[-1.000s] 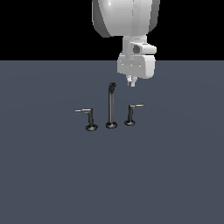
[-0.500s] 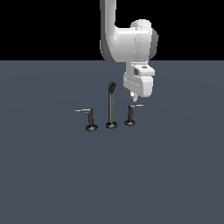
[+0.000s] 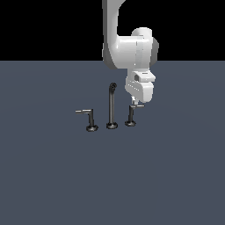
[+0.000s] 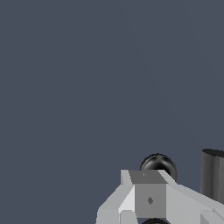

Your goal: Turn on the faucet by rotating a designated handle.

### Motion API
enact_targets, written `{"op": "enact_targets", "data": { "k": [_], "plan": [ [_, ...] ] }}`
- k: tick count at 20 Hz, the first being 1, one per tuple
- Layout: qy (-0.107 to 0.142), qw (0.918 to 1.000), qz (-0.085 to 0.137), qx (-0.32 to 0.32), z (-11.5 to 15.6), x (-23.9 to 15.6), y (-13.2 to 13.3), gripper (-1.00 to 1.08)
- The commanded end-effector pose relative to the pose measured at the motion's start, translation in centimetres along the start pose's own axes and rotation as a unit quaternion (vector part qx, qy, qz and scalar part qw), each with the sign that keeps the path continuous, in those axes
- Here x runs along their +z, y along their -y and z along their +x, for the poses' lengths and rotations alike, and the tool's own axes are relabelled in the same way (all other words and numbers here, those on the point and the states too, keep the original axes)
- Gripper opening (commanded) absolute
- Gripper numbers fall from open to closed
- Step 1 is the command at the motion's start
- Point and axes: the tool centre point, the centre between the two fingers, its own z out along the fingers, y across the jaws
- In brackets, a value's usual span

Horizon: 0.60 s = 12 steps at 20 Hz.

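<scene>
Standing at the exterior view's right of the tall spout (image 3: 112,105), the handle (image 3: 131,114) points its short pale arm rightward, seemingly not yet turned. The gripper (image 3: 136,103) hangs right over that arm, close enough that I cannot tell whether it touches, nor whether its jaws are spread or closed. The twin handle (image 3: 89,118) sits untouched on the far left. The rotation itself looks wholly left to do.

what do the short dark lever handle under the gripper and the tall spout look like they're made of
Short dark lever handle: seemingly dark metal, smooth with a paler arm tip. Tall thin dark spout: likely the same metal, with a faint sheen. Both are simulator renders, so the material is uncertain.
</scene>
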Motion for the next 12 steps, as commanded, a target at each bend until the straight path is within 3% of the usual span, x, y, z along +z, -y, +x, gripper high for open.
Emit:
{"op": "enact_targets", "data": {
  "k": [1, 12],
  "plan": [
    [0.0, 1.0, 0.0, 0.0, 0.0, 0.0, 0.0, -1.0],
    [0.0, 1.0, 0.0, 0.0, 1.8, 0.0, -3.7, -1.0]
  ]
}}
